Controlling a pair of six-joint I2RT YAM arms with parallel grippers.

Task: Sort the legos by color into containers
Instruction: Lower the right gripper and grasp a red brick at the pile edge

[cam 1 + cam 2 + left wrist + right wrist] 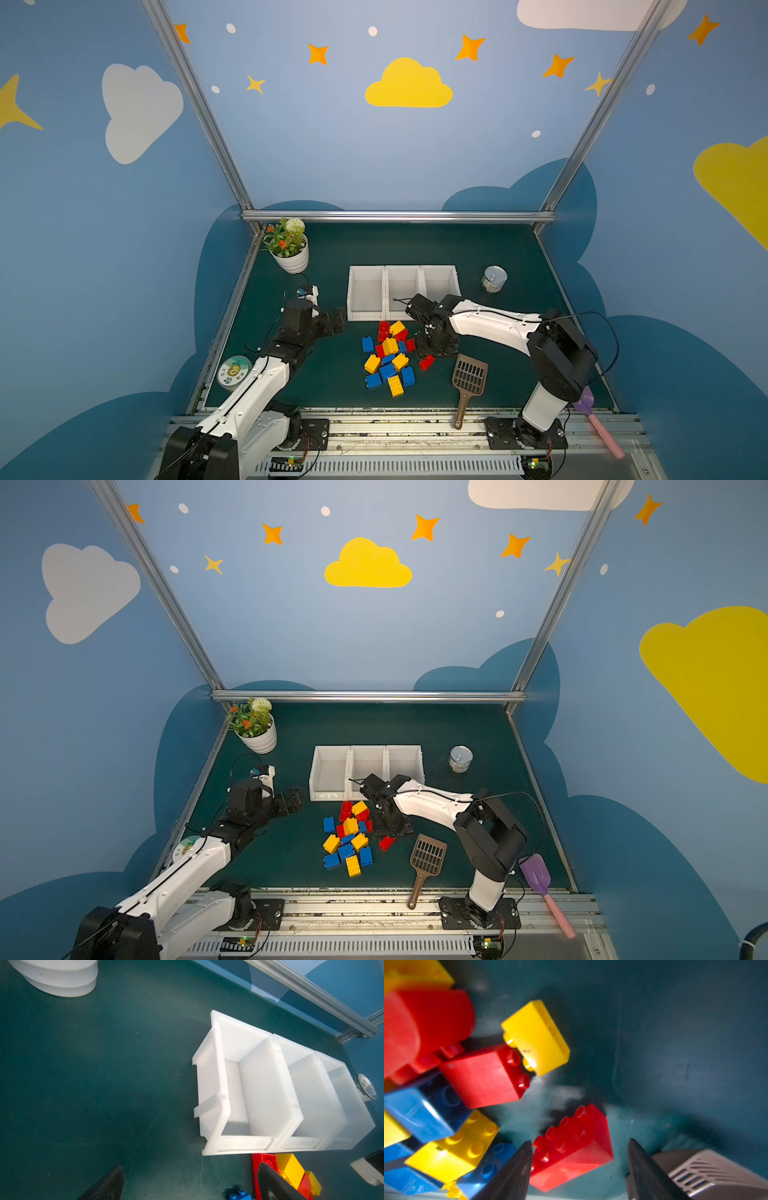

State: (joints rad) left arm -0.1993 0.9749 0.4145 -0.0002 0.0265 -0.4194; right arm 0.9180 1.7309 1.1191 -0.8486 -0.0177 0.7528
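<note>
Red plastic between black fingers: my right gripper [580, 1145] stands open over the red brick [572, 1148]. The brick lies on the green mat [675, 1043] at the right edge of the pile [388, 357], just apart from the other bricks. In the right wrist view one finger [519, 1167] sits just beside the brick's studded edge. The other finger [645, 1169] stands clear of its smooth side, with bare mat between. Nothing is gripped.

The brick's long axis slants across the gap rather than lying square to it. I judge a small wrist turn would serve before closing, lest the jaws catch it corner to corner and spin it away. The scoop [708, 1172] lies just beyond the outer finger, close enough to be nudged.

Across the pile, my left gripper [337, 320] hangs wide open and empty near the front corner of the leftmost bin. It is well apart from this brick, so the right arm is plainly nearer. Farthest back, the three white bins [403, 286] stand side by side, all empty in both top views. No brick is sorted yet.
</note>
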